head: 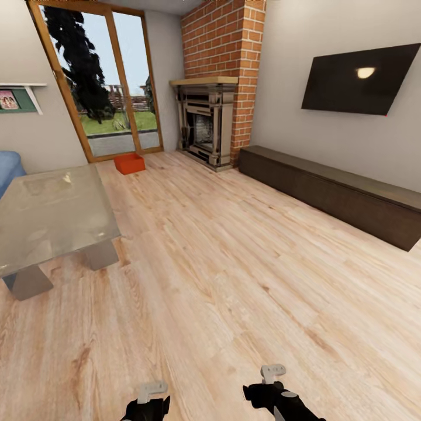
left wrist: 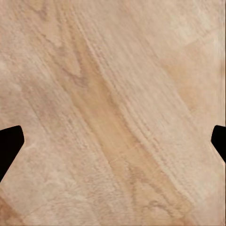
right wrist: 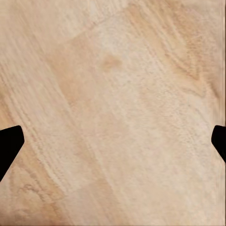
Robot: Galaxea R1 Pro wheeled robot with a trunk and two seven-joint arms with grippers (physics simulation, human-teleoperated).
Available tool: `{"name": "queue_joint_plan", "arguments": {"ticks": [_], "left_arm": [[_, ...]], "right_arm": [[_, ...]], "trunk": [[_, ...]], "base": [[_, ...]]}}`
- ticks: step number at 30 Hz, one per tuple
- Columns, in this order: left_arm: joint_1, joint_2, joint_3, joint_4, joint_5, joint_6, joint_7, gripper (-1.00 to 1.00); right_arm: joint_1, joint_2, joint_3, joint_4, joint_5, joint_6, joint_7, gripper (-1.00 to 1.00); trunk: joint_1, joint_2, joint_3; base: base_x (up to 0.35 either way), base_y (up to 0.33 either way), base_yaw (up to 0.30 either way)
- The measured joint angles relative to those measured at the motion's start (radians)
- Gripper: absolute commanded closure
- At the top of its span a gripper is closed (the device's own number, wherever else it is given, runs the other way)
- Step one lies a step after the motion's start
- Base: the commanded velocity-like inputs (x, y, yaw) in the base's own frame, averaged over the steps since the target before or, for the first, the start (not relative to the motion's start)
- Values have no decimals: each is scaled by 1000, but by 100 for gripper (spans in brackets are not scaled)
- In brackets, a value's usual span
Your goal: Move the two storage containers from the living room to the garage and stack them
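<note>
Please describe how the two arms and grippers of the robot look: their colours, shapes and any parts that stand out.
In the head view, both arms are glossy black with rounded housings. The left gripper and the right gripper each carry a pale grey, blocky bracket-like part on the black body. The right arm shows a light grey strip along it. In the wrist views, the fingertips appear as plain black tapered shapes. No cables or markings are visible.

The light wood plank floor [head: 234, 280] holds an orange-red storage container [head: 129, 163] by the glass door, and a glass table [head: 49, 216].
</note>
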Motion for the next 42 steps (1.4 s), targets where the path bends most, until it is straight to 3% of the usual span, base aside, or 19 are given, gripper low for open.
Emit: {"name": "queue_joint_plan", "arguments": {"ticks": [12, 42], "left_arm": [[0, 0, 0, 0, 0, 0, 0, -100], [0, 0, 0, 0, 0, 0, 0, -100]], "right_arm": [[0, 0, 1, 0, 0, 0, 0, -100], [0, 2, 3, 0, 1, 0, -1, -100]], "trunk": [[0, 0, 19], [0, 0, 44]], "base": [[321, -130, 1], [344, -4, 10]]}}
